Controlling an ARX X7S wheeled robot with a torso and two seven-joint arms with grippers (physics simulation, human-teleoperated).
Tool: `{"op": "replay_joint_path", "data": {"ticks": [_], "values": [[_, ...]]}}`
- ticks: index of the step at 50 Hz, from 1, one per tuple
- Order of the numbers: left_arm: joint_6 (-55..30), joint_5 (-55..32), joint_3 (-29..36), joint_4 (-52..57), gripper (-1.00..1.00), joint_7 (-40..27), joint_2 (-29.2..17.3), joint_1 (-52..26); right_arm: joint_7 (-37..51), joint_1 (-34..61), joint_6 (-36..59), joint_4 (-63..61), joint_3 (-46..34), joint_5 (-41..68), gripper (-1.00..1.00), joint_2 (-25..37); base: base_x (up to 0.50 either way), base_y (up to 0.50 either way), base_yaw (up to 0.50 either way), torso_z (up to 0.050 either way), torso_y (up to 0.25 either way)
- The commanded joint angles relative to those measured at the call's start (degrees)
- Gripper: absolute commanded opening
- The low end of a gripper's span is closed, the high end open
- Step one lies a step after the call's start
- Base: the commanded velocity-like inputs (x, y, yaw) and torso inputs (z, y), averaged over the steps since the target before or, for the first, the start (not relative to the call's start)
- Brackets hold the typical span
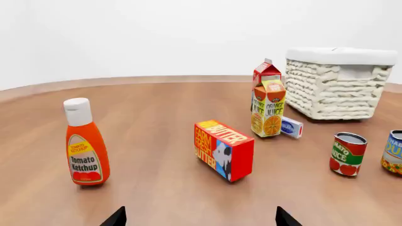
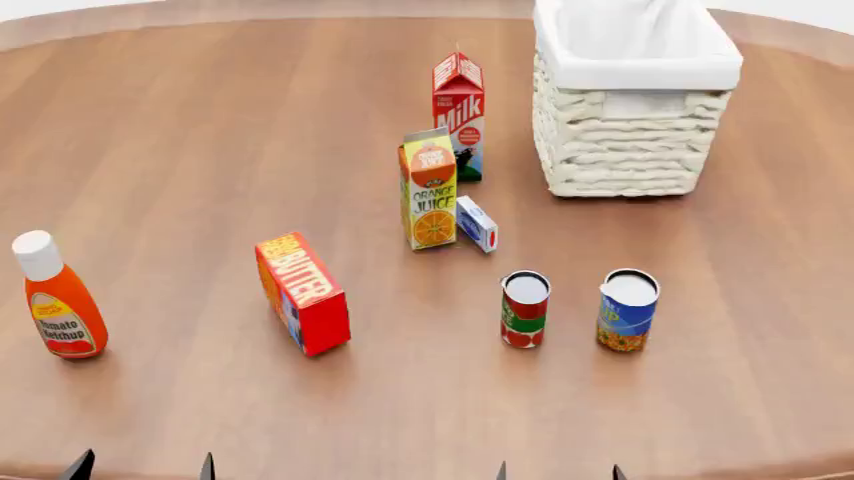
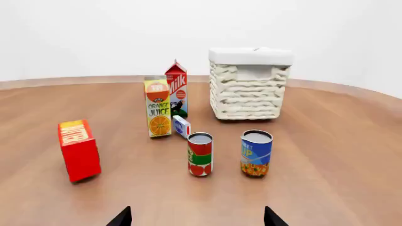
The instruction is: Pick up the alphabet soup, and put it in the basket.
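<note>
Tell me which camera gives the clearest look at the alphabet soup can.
The right wrist view: the alphabet soup stands whole, label facing. The head view shows it from above, mostly its top. The left wrist view cuts it off at the frame edge.

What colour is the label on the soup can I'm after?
Blue, with an orange-yellow picture low on it; the alphabet soup shows best in the right wrist view.

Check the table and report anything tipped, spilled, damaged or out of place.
Nothing stands out. The alphabet soup and tomato can stand upright, as do both cartons and the ketchup bottle. The basket sits level. No spills or dents show.
</note>
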State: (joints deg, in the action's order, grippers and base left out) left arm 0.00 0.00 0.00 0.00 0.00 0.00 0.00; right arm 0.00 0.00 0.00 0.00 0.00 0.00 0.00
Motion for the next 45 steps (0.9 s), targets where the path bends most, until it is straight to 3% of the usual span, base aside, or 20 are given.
{"op": "replay_joint_path", "data": {"ticks": [1,7,8,9,10,12,13,15,34,45], "values": [[-0.12,-0.84,1.03,0.24,1.0,-1.08,-0.93,0.19,1.07,0.05,-1.15,0.41,-0.96,1.25,1.0,0.85,0.0,0.0,0.0,0.0,0.0],[-0.2,-1.98,2.4,0.9,1.0,-2.44,-2.1,0.74,2.67,0.04,-1.9,1.37,-2.29,2.27,1.0,2.06,0.0,0.0,0.0,0.0,0.0],[7.15,-3.79,5.92,-22.13,1.0,1.16,-1.21,-8.48,20.05,38.5,-42.97,42.97,-42.97,36.79,1.0,0.01,0.0,0.0,0.0,0.0,0.0],[0.83,-2.7,3.17,-13.53,1.0,-3.11,-2.68,-0.4,28.64,29.91,-34.38,34.38,-51.57,37.97,1.0,8.6,0.0,0.0,0.0,0.0,0.0],[0.17,-2.87,3.19,-4.94,1.0,-3.26,-2.92,0.16,20.05,21.31,-25.78,25.78,-42.97,29.38,1.0,0.45,0.0,0.0,0.0,0.0,0.0],[0.01,-2.8,3.25,0.62,1.0,-3.55,-3.53,0.9,2.86,4.13,-8.59,8.59,-25.78,12.19,1.0,0.69,0.0,0.0,0.0,0.0,0.0],[-0.11,-2.76,3.33,1.09,1.0,-3.61,-3.82,1.21,2.25,-1.13,-0.89,0.0,-17.19,3.59,1.0,0.94,0.0,0.0,0.0,0.0,0.0],[-0.74,-3.6,3.01,2.71,1.0,-3.38,-4.45,1.8,3.57,-0.52,-0.82,-0.29,-0.46,4.09,1.0,1.02,0.0,0.0,0.0,0.0,0.0],[-4.46,-3.83,3.72,2.92,1.0,-6.61,-5.72,-2.25,4.0,6.68,-4.81,11.41,-1.48,8.18,1.0,3.89,0.0,-0.47,0.0,0.0,0.0],[-5.82,-3.35,4.41,5.2,1.0,-8.53,-6.51,-1.61,4.42,6.57,-4.69,11.37,-1.83,9.74,1.0,4.83,0.0,-0.36,0.0,0.0,0.0]]}}
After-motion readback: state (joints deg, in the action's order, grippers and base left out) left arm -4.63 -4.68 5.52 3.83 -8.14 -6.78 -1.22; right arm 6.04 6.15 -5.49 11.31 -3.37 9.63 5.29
